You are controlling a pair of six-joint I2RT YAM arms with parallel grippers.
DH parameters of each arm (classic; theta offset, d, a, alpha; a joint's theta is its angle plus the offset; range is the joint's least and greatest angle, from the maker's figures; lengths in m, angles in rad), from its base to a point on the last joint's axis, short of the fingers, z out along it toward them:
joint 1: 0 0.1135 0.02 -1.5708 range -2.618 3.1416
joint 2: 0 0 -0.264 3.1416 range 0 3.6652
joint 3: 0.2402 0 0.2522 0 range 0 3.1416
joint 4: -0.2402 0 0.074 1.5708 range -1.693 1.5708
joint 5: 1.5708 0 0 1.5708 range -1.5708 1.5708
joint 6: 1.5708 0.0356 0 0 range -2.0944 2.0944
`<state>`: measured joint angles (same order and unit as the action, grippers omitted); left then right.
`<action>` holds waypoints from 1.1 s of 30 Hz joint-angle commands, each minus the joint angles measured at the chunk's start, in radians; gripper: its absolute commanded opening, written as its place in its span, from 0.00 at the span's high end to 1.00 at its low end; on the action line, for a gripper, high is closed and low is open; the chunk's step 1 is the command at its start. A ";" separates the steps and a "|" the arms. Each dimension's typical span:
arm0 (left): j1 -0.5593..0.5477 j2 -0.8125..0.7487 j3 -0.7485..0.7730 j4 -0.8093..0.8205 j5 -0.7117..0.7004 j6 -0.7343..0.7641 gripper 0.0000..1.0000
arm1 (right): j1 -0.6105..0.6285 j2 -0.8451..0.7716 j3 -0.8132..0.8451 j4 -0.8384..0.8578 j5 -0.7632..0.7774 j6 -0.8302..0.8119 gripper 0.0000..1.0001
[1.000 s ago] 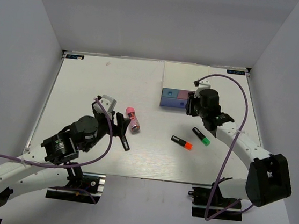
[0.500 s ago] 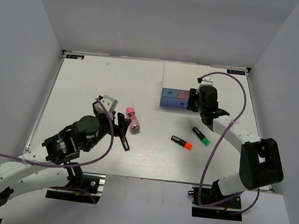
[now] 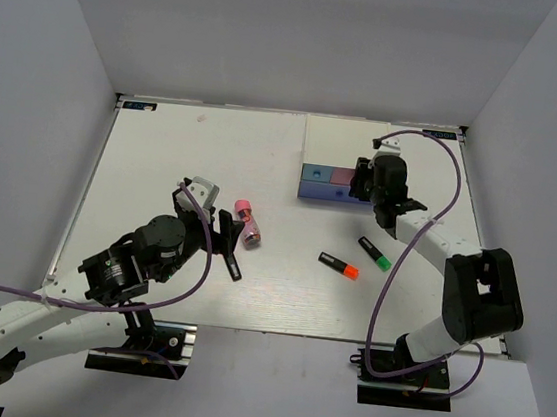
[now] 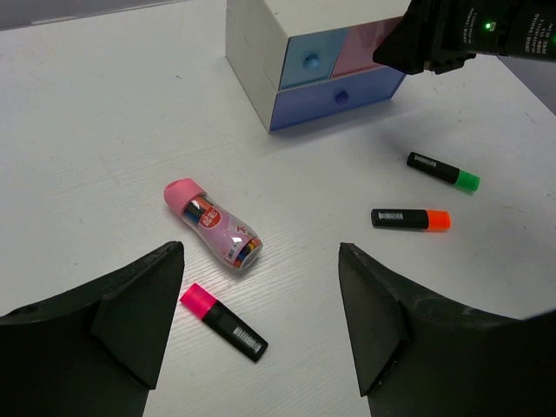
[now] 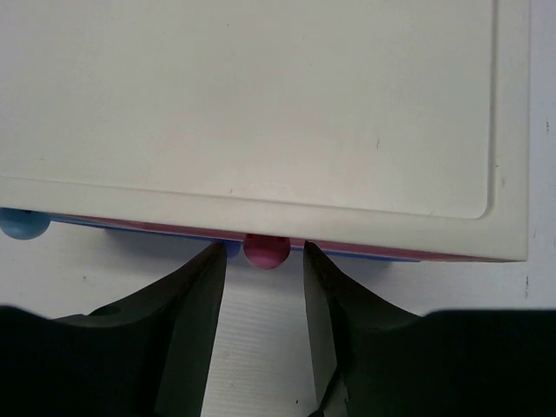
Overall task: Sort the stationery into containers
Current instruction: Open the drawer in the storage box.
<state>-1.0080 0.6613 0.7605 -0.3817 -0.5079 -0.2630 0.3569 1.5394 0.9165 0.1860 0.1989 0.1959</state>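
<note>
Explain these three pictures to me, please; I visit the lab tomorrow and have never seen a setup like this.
These are two robot arms bolted at the near edge of a white table. The wide picture looks down from above and behind them. The other two come from a camera on each wrist, so the dark shapes at the bottom are that arm's own fingers. On the table are a small white drawer organiser with blue, pink and lavender fronts, a pink-capped bottle, and three black markers: a pink-tipped marker, an orange-tipped marker and a green-tipped marker. The left pincer hangs open near the bottle, holding nothing. The right pincer is open, its fingers either side of the pink drawer's knob, apparently not yet gripping it.
</note>
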 commanded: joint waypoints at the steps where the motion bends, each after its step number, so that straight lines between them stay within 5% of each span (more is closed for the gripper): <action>1: 0.003 -0.003 0.003 0.009 0.003 0.005 0.18 | -0.012 0.008 0.044 0.055 -0.003 0.030 0.54; 11: 0.003 -0.003 0.003 0.009 0.003 0.005 0.18 | -0.013 -0.039 -0.007 0.090 -0.026 0.033 0.80; 33: 0.003 0.026 0.003 0.009 0.005 0.005 0.18 | -0.007 -0.226 -0.183 -0.164 -0.251 0.007 0.87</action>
<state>-1.0080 0.6907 0.7605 -0.3817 -0.5072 -0.2630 0.3466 1.3273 0.7605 0.0742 0.0181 0.2176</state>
